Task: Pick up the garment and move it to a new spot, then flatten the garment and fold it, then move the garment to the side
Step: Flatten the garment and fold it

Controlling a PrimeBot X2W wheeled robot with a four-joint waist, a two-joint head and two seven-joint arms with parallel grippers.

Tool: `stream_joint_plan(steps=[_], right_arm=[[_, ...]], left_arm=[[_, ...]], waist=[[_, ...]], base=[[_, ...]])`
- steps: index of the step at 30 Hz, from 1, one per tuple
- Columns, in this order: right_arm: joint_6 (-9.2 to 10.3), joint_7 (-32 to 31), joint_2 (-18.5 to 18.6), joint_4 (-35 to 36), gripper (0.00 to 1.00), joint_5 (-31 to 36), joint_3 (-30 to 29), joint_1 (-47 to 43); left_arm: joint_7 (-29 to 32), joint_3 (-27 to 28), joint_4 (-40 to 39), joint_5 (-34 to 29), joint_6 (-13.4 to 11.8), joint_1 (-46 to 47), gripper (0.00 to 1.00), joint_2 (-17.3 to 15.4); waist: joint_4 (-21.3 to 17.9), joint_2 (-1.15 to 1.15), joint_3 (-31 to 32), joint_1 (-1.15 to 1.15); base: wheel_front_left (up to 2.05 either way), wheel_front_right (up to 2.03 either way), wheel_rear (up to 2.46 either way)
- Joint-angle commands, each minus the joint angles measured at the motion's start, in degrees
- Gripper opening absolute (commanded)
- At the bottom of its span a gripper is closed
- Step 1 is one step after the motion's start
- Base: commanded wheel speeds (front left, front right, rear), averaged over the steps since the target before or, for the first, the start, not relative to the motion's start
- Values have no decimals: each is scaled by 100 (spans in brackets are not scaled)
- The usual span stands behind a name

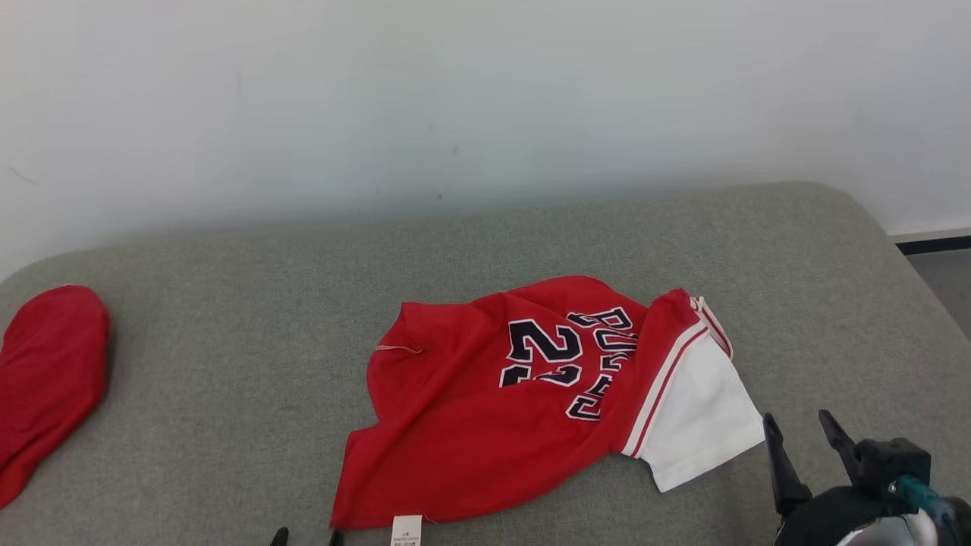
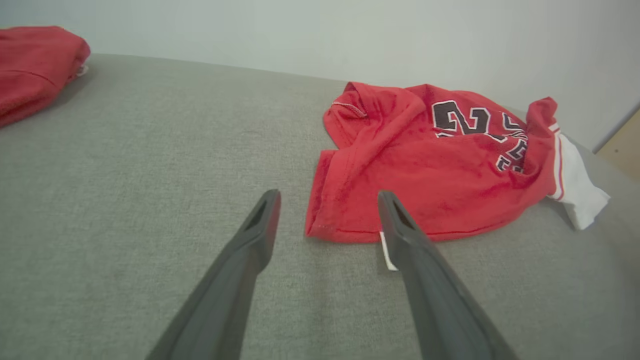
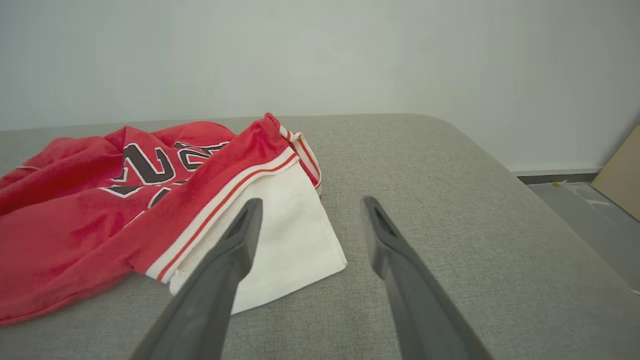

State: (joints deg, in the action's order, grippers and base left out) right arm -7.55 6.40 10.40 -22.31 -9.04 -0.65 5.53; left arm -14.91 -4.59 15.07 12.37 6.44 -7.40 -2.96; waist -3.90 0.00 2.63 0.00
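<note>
A pale, plain wall [image 1: 485,98] fills the back of the room. Against it sits a broad grey padded surface [image 1: 227,341] with a woven fabric cover and rounded corners. Past its right end is a strip of grey floor [image 1: 944,280] with a dark baseboard [image 1: 933,244], and the right wrist view shows a tan board [image 3: 620,175] leaning there.

The garment [image 1: 485,425], a red jersey with dark numerals and lettering outlined in white, lies crumpled a little right of the surface's middle. Its white panel [image 1: 698,409], edged with red and white stripes, is spread toward the right. A second red cloth [image 1: 45,371] lies bunched at the far left edge, well apart from the jersey.

The right gripper [image 1: 795,417] sits at the lower right, just beside the white panel's corner. Its two dark fingers [image 3: 225,270] are spread wide and hold nothing. Whether one of them brushes the panel cannot be told.

The left gripper [image 2: 327,195] is near the jersey's front hem, with its fingers [image 2: 240,260] equally wide apart and empty. In the head view only its tips [image 1: 306,537] reach above the bottom edge.

A small white label [image 1: 406,529] sticks out from the hem, close to the left gripper.
</note>
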Motion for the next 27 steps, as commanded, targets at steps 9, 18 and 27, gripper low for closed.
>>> stream_joint_plan(steps=[9, 18, 27], right_arm=[[14, -927, -71, -946, 100, 390, -388, 928], [14, -1203, -92, -2173, 100, 596, -643, 1784], [14, -1519, -30, -3239, 100, 471, -486, 2281]], left_arm=[[493, -374, 979, -62, 49, 944, 100, -107], [645, -571, 1438, -89, 62, 1562, 100, -132], [623, -775, 1476, -141, 74, 1775, 100, -168]], waist=[[28, 0, -420, 0], [171, 0, -884, 0], [316, 0, -1101, 0]], base=[[0, 0, 0], [0, 0, 0], [0, 0, 0]])
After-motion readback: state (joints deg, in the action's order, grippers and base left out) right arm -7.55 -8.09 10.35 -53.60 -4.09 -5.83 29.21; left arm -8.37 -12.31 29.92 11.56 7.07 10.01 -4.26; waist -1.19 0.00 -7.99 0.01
